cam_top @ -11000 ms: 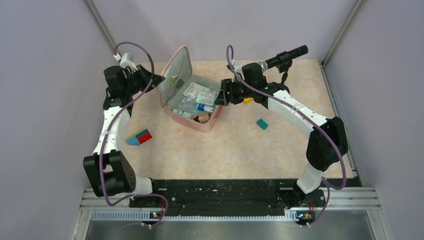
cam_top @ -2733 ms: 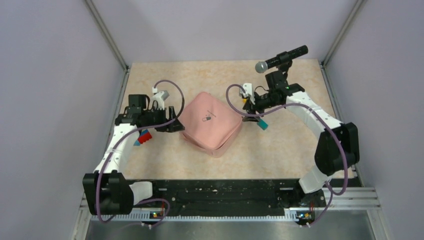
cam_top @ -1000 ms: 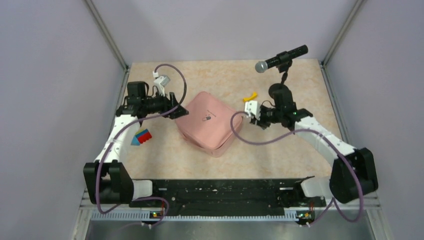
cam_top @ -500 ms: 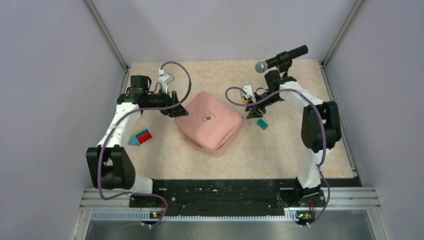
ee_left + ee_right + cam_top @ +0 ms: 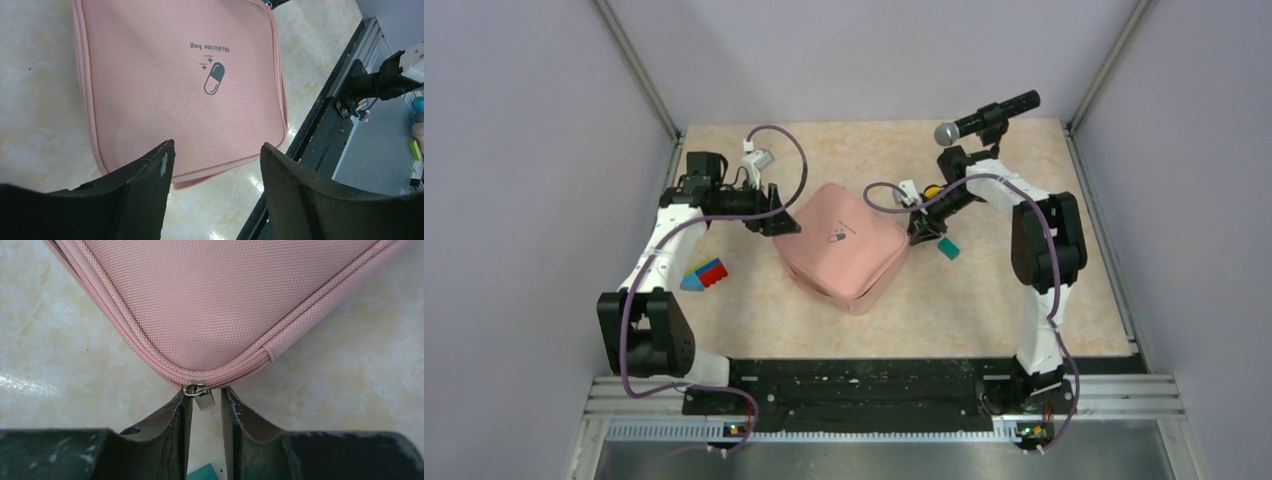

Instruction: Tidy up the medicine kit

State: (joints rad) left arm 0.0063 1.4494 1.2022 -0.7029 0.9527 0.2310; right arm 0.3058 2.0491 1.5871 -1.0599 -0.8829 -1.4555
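The pink medicine kit [image 5: 842, 245] lies closed in the middle of the table, pill logo up [image 5: 180, 75]. My left gripper [image 5: 786, 222] hovers over its left corner, open, with nothing between the fingers [image 5: 216, 147]. My right gripper [image 5: 914, 228] is at the kit's right corner [image 5: 225, 300]. Its jaws stand a narrow gap apart [image 5: 206, 392], either side of the small metal zipper pull [image 5: 204, 399]. The pull hangs from the corner seam close to one finger, and a gap shows beside it.
A microphone on a stand [image 5: 984, 115] is at the back right. A teal block [image 5: 948, 249] lies just right of the kit, a yellow piece [image 5: 932, 188] behind the right wrist. Coloured blocks [image 5: 706, 273] lie at the left.
My right arm has folded in and brought its gripper to the kit's right corner, jaws narrowing round the zipper pull. The left gripper has moved down and toward the front of the table, over the left corner.
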